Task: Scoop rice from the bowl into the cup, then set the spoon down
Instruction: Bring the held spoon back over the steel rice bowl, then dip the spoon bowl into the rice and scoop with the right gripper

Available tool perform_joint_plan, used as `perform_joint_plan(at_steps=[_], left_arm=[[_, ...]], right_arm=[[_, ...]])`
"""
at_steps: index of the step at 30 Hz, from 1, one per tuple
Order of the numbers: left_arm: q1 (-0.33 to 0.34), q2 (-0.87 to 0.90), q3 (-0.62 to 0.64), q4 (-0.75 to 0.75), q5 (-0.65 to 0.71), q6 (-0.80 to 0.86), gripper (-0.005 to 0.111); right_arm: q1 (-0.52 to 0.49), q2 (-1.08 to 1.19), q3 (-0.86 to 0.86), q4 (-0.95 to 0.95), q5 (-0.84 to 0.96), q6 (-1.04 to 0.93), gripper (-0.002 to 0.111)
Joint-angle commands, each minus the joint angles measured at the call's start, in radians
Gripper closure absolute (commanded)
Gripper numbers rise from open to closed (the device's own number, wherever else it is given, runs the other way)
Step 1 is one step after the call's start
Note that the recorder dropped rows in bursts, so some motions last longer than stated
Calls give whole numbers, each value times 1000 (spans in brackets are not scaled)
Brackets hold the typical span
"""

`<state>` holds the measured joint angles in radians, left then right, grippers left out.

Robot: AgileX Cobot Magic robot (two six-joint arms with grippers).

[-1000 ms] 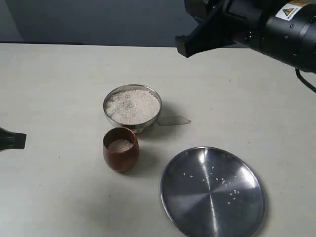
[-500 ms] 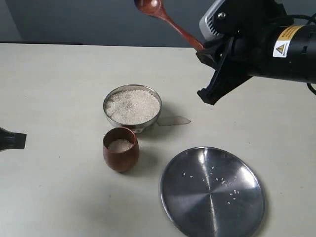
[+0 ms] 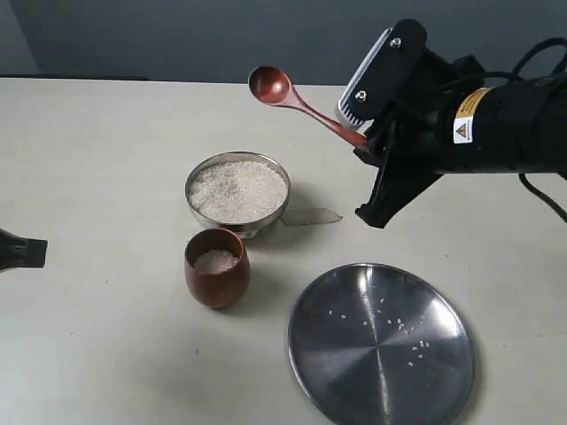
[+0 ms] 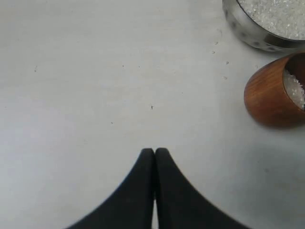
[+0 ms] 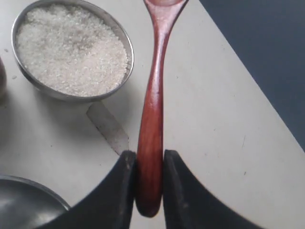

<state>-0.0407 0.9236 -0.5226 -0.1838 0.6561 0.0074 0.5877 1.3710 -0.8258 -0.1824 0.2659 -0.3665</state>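
My right gripper [image 3: 365, 140] [image 5: 149, 160] is shut on the handle end of the wooden spoon [image 3: 297, 100] [image 5: 153, 102], holding it in the air behind and to the right of the steel bowl [image 3: 237, 192] [image 5: 71, 50]. The spoon's round head looks empty. The bowl is heaped with white rice [image 3: 237, 189] [image 5: 71, 47]. In front of it stands the wooden cup [image 3: 216, 267] [image 4: 274, 93], partly filled with rice. My left gripper [image 4: 155, 151] [image 3: 22, 251] is shut and empty, low over the table to the left of the cup.
A large flat steel plate [image 3: 381, 350] with several loose rice grains lies at the front right. A small clear strip [image 3: 312, 216] lies flat on the table just right of the bowl.
The right arm has swung down and into view with the spoon, and the spoon's head has dropped lower toward the bowl. The left gripper has not moved.
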Motion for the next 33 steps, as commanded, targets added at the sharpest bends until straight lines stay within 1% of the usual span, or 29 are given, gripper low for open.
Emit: perform_joint_plan(at_steps=[1, 6, 14, 21, 25, 29, 33], left_arm=[[-2, -7, 4, 5, -4, 0, 106], [-2, -7, 4, 5, -4, 0, 106], [-2, -7, 4, 5, -4, 0, 106], [-2, -7, 4, 5, -4, 0, 106], [-2, -7, 4, 5, -4, 0, 106], [-2, -7, 4, 5, -4, 0, 106], [-2, -7, 4, 5, -4, 0, 106]], right_arm=[[-6, 51, -15, -50, 6, 1, 109], [9, 107, -93, -132, 104, -3, 109], [96, 222, -227, -390, 313, -1, 109], [152, 340, -314, -526, 413, 3, 109], [176, 389, -358, -631, 475, 86, 109], [191, 408, -388, -678, 512, 114, 109], [210, 410, -400, -684, 529, 114, 109]])
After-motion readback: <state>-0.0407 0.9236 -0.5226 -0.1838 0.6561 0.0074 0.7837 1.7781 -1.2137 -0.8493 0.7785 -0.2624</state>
